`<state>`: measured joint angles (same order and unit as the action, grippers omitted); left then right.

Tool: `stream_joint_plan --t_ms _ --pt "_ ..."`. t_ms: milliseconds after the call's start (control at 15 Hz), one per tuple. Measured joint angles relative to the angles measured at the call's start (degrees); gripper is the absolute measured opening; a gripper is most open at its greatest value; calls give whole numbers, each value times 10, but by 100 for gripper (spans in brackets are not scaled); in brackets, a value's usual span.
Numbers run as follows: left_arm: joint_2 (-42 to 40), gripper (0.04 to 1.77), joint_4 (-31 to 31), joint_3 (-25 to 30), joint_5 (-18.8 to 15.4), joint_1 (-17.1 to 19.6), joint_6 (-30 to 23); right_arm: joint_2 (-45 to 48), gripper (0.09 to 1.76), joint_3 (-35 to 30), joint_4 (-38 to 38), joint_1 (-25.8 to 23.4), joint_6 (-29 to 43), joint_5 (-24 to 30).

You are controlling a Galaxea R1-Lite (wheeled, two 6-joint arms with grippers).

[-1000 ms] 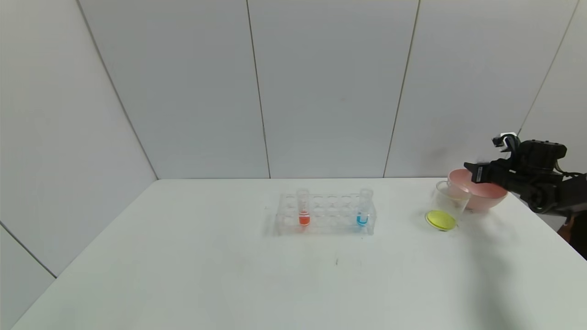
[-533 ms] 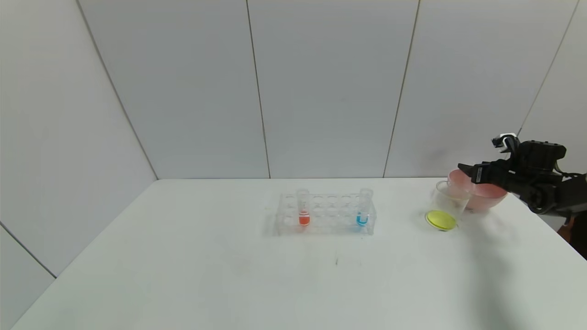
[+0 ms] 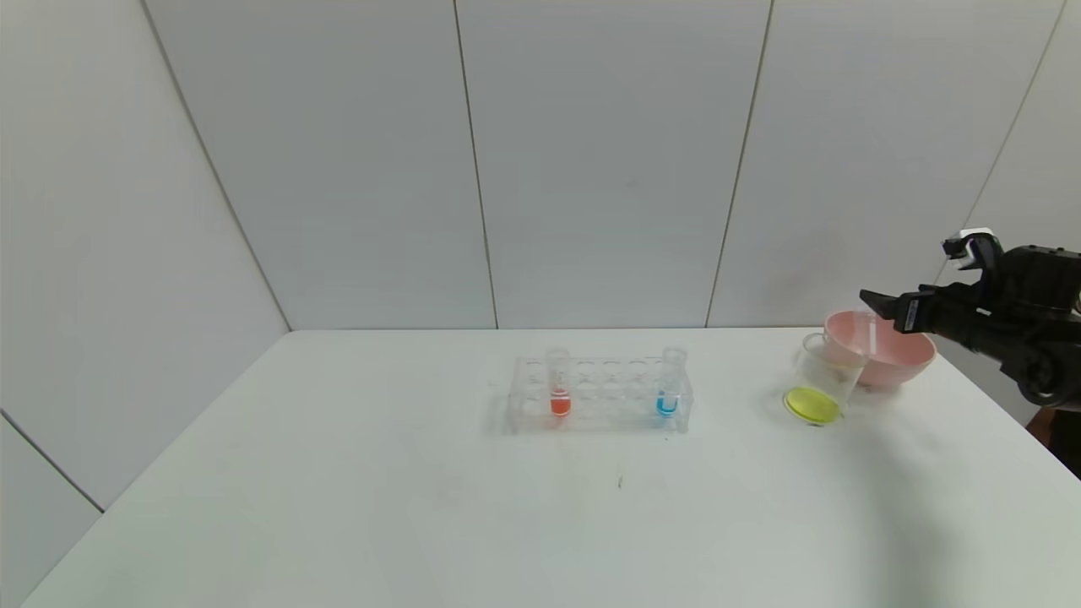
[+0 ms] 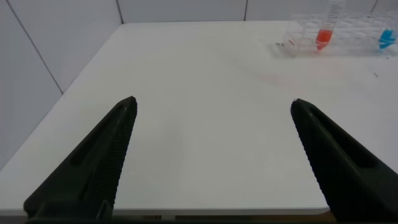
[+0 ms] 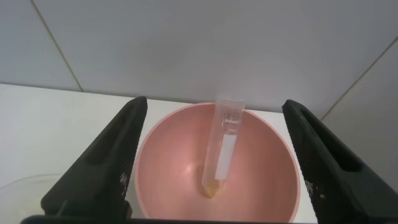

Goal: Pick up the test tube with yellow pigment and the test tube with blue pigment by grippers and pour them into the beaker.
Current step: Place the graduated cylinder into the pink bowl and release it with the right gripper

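White table [image 3: 422, 507], right claw [image 5: 214, 155] wide open over pink bowl [image 5: 168, 168], yellow tube [image 5: 222, 149] released inside, left claw [image 4: 211, 155] open, idle.

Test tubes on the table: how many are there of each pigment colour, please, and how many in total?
Orange-red: 1, the tube standing in the clear rack.
Blue: 1, the test tube with blue pigment, in the same rack.
Yellow: 1, the test tube with yellow pigment, leaning in the pink bowl, with only a yellow trace at its bottom.
Total: 3.
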<state>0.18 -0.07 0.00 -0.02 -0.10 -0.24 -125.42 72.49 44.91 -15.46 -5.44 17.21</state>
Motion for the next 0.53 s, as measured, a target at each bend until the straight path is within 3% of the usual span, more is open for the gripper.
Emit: stream_joint_plan --t_ms 400,533 --pt "0 176 0 0 0 0 0 142 164 -222 70 12 1 4" --pt "0 176 0 0 0 0 0 203 166 -293 69 39 9 -29"
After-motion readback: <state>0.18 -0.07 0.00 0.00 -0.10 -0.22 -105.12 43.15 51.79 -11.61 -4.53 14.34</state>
